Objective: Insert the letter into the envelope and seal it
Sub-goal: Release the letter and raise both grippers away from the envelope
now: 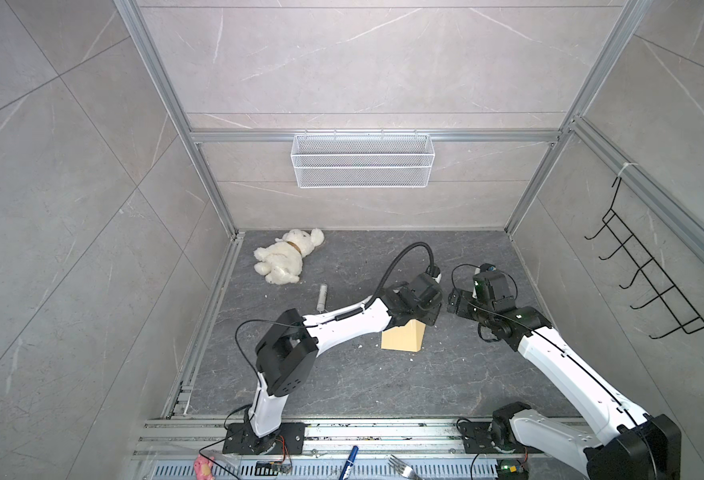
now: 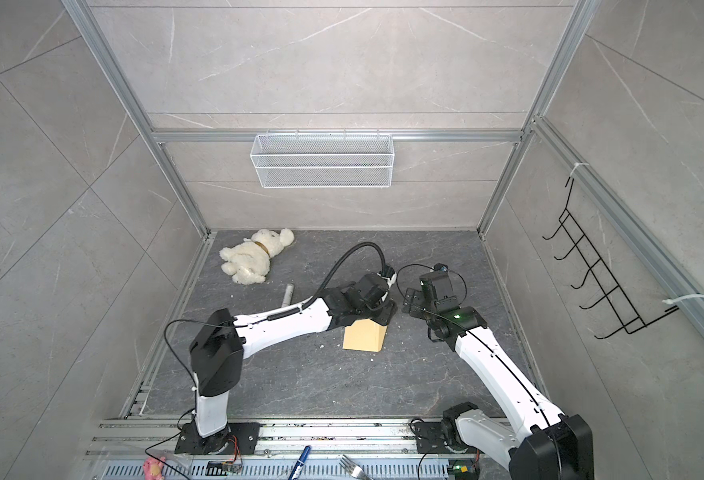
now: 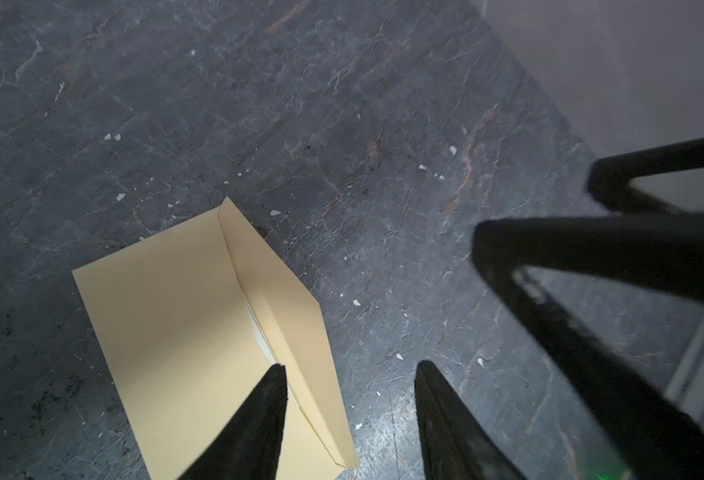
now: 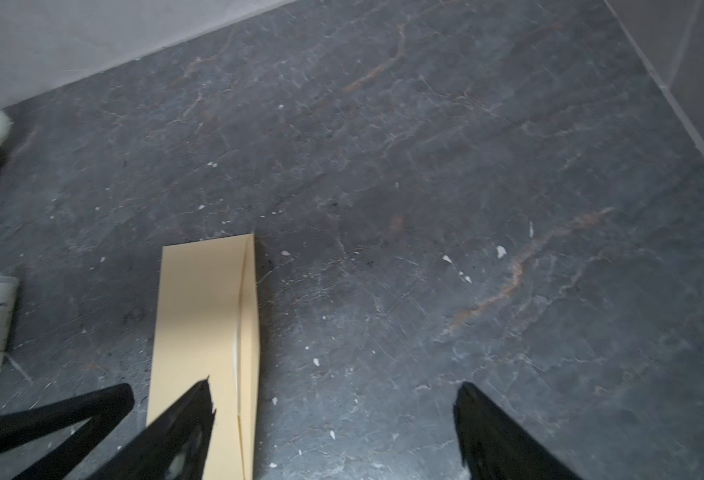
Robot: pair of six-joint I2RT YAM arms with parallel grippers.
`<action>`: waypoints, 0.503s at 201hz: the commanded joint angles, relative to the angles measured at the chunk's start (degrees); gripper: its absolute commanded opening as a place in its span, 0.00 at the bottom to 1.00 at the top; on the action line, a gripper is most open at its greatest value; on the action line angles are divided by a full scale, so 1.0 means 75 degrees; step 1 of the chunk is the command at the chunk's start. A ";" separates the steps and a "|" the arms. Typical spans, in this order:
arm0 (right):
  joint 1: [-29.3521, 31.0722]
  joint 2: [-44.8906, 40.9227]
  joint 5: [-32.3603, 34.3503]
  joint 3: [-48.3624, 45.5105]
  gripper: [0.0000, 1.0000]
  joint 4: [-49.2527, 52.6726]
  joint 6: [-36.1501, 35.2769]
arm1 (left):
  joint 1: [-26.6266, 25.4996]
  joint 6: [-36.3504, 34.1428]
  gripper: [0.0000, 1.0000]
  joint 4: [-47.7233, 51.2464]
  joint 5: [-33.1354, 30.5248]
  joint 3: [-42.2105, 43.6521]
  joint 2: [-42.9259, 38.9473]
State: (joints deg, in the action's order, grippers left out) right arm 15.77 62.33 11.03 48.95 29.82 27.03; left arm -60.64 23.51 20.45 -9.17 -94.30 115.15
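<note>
On the dark stone table (image 1: 342,374), near its middle, the envelope (image 1: 402,340) is seen lying flat in both top views, its far end hidden under the left arm's wrist. Its flap stands open along one long side (image 3: 283,316). A thin pale strip is noted at the flap's edge in both wrist views; whether it is the letter cannot be told.

Left gripper (image 3: 350,365): jaws stand apart, nothing between them. One fingertip (image 3: 275,374) is seen over the envelope, the other over bare table; contact cannot be judged.

Right gripper (image 4: 333,385): jaws spread wide, nothing held. It is placed just beside the left gripper, on the flap side of the envelope (image 4: 200,307).

Also recorded: a white plush toy (image 1: 285,257) at the far left of the table, a grey tube (image 1: 322,297) between it and the left arm, and a wire basket (image 1: 362,160) on the back wall.
</note>
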 commanded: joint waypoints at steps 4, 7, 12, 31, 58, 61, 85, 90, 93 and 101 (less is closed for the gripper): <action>-0.0566 -0.0321 -0.0362 -0.0333 0.92 0.0005 0.0105 | -0.0086 0.0361 0.53 0.1257 -0.0963 -0.1021 0.0791; -0.0629 -0.0353 -0.0415 -0.0367 0.92 -0.0012 0.0115 | -0.0105 0.0377 0.53 0.1339 -0.1049 -0.1151 0.0884; -0.0737 -0.0393 -0.0502 -0.0423 0.92 -0.0046 0.0121 | -0.0127 0.0398 0.53 0.1447 -0.1181 -0.1303 0.1043; -0.1077 -0.0515 -0.0825 -0.0614 0.92 -0.0173 0.0119 | -0.0180 0.0381 0.53 0.1632 -0.1573 -0.1710 0.1516; -0.1371 -0.0558 -0.1264 -0.0793 0.92 -0.0382 0.0118 | -0.0186 0.0324 0.53 0.1625 -0.1904 -0.1950 0.1988; -0.1389 -0.0544 -0.1297 -0.0812 0.92 -0.0409 0.0111 | -0.0179 0.0307 0.53 0.1632 -0.1950 -0.1964 0.2028; -0.1504 -0.0495 -0.1495 -0.0860 0.92 -0.0512 0.0099 | -0.0188 0.0195 0.52 0.1601 -0.2019 -0.2073 0.2273; -0.1521 -0.0493 -0.1535 -0.0875 0.92 -0.0541 0.0090 | -0.0193 0.0189 0.52 0.1567 -0.1978 -0.2075 0.2300; -0.1536 -0.0479 -0.1565 -0.0878 0.92 -0.0559 0.0090 | -0.0184 0.0190 0.51 0.1537 -0.1962 -0.2075 0.2304; -0.1560 -0.0466 -0.1618 -0.0896 0.92 -0.0587 0.0084 | -0.0181 0.0162 0.49 0.1446 -0.1914 -0.2064 0.2343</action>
State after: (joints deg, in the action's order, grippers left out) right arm 4.71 58.87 1.78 43.00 27.42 27.40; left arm -61.78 25.39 31.20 -21.76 -107.85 131.90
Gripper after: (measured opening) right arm 0.917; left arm 0.513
